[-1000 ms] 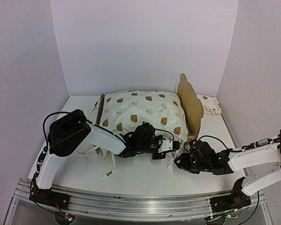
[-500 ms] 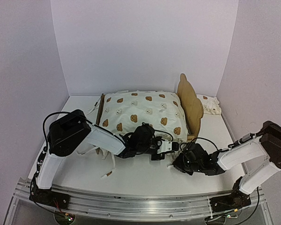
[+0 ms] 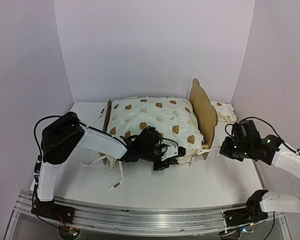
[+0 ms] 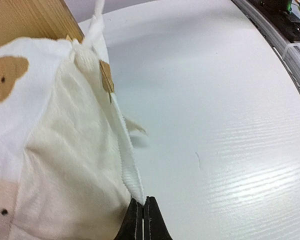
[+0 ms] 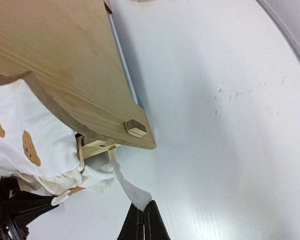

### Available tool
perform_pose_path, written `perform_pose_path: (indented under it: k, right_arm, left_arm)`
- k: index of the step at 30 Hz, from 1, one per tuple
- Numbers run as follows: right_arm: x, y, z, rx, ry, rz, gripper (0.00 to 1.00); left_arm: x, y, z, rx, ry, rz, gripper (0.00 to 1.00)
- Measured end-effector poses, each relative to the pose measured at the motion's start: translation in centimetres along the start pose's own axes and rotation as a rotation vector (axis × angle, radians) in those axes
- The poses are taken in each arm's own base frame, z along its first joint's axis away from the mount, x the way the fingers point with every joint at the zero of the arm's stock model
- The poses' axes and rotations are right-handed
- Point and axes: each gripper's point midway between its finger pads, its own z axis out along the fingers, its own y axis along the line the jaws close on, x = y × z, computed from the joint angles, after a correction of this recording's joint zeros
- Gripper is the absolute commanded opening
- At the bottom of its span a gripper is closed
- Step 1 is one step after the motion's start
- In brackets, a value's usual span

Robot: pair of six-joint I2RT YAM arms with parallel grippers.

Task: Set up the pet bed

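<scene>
The pet bed point(image 3: 204, 111) is a light plywood frame with its ear-shaped headboard point(image 5: 65, 65) at the right, standing mid-table. A cream bear-print cushion point(image 3: 152, 120) lies on it. My left gripper point(image 3: 176, 154) sits at the cushion's near right corner, shut on a white ribbed tie string point(image 4: 130, 170); its jaws point(image 4: 142, 212) pinch the string's end. My right gripper point(image 3: 222, 150) is right of the headboard's near foot, jaws point(image 5: 144, 212) shut on another tie string point(image 5: 129, 189) that runs under the headboard corner.
A small ruffled bear-print pillow point(image 3: 225, 112) lies behind the headboard at the back right. Loose tie strings point(image 3: 117, 177) trail on the white table point(image 3: 190, 185) in front of the bed's left end. White walls close in on three sides.
My right gripper has shut on the tie string and drawn it right, from in front of the bed to beside the headboard. The left arm shifted slightly left, still holding its string.
</scene>
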Motion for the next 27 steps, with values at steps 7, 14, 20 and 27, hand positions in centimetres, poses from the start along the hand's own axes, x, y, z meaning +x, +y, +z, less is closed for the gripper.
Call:
perform_pose_path:
  k: [7, 14, 20, 27]
  right_arm:
    - [-4.4, 0.2, -1.2, 0.12, 0.097, -0.263, 0.0]
    - [-6.6, -0.6, -0.4, 0.142, 0.195, -0.326, 0.0]
    - [-6.3, 0.5, -0.5, 0.087, 0.245, -0.369, 0.0]
    - [-5.3, 0.4, -0.2, 0.076, 0.298, -0.37, 0.0]
  left_arm:
    - [3.4, -1.6, -0.8, 0.07, 0.099, -0.063, 0.0]
    - [5.0, -2.1, -2.0, 0.082, 0.132, -0.025, 0.0]
    - [6.3, -3.4, -4.3, 0.107, 0.154, 0.013, 0.0]
    - [6.8, -3.8, -4.5, 0.118, 0.168, 0.008, 0.0]
